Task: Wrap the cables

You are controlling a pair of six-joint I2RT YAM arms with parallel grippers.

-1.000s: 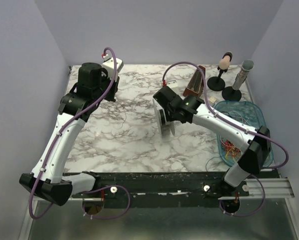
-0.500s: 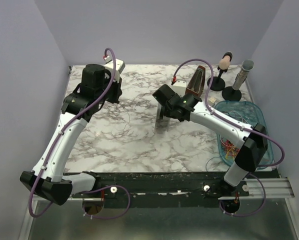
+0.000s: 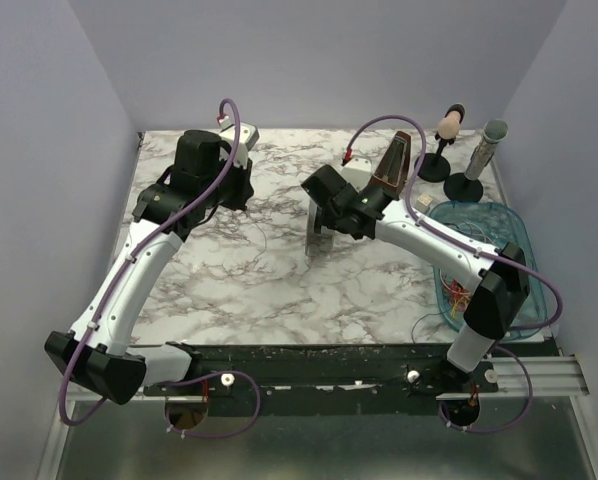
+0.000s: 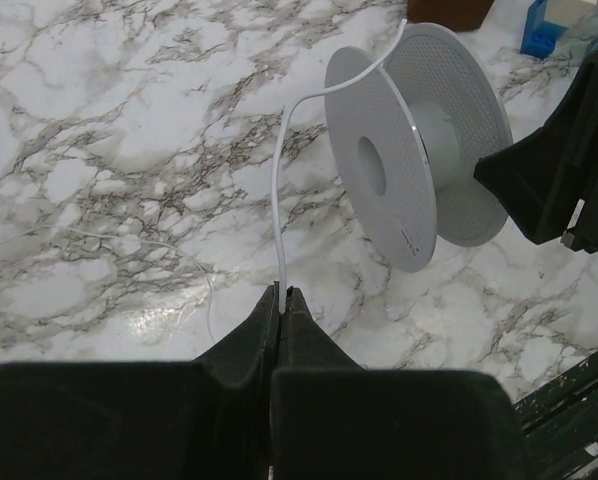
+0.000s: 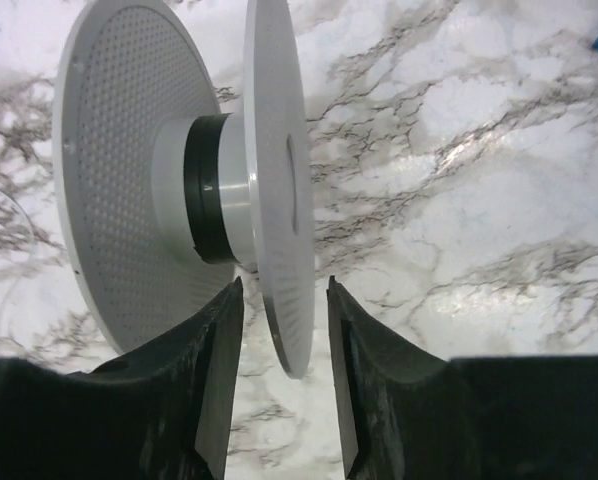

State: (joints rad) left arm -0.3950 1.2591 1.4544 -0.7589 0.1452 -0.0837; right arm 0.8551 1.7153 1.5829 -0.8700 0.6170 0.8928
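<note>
Marbled tabletop (image 3: 239,290) is carrying everything. Toward its far-left corner my left jaws are pinching shut on a thin white cable (image 4: 280,200) running to the spool (image 4: 419,150) mid-tabletop. My right jaws are standing parted, straddling one flange (image 5: 279,200) without clamping. I am judging that tugging the cable could roll or topple the unheld spool. Coloured cables (image 3: 457,295) are lying tangled in the blue basket (image 3: 525,238) by the right edge.

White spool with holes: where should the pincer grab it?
Best on the thin edge of one upright disc of the white perforated plastic spool, coming edge-on from the side away from the thin white wire. The open right pincer straddles that disc.
</note>
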